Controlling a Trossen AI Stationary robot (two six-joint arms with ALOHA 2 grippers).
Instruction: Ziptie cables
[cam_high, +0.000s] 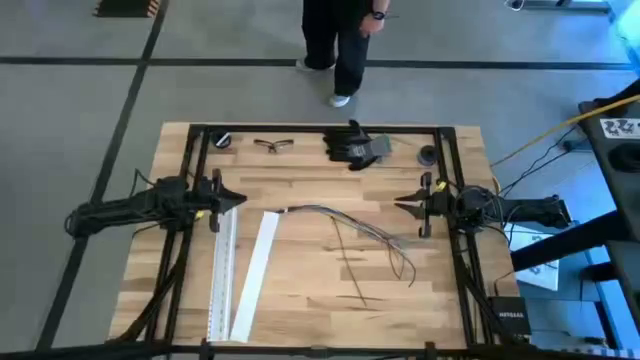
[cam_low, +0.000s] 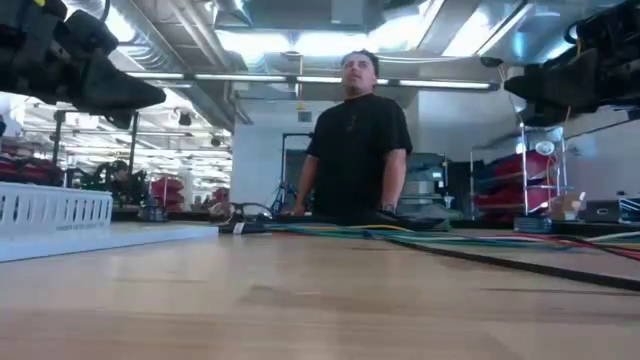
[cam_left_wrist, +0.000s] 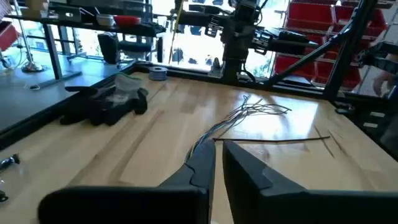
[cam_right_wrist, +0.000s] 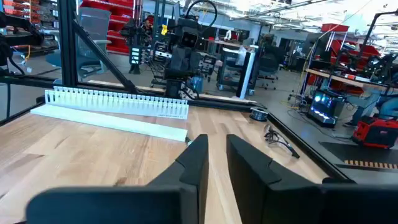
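Table (cam_high: 300, 290) of pale wood, carrying two white channel strips (cam_high: 240, 275) on its left half. Cables (cam_high: 350, 225) strewn loosely across the middle, running from just right of the strips toward the right side, ends fanned apart there; well apart from both grippers, nearer the right one. Left gripper (cam_high: 238, 198) held above the left edge, near the strips' upper ends, fingers (cam_left_wrist: 202, 165) almost together with only a thin gap, gripping nothing. Right gripper (cam_high: 402, 202) poised at the right edge, fingers (cam_right_wrist: 196, 158) likewise nearly shut and empty. Black gloves (cam_high: 352, 145), glasses (cam_high: 270, 146) and tape roll (cam_high: 428, 155) along the far edge. Person (cam_low: 355, 140) behind the table, cut off in the high view. Individual wire colours hard to make out.
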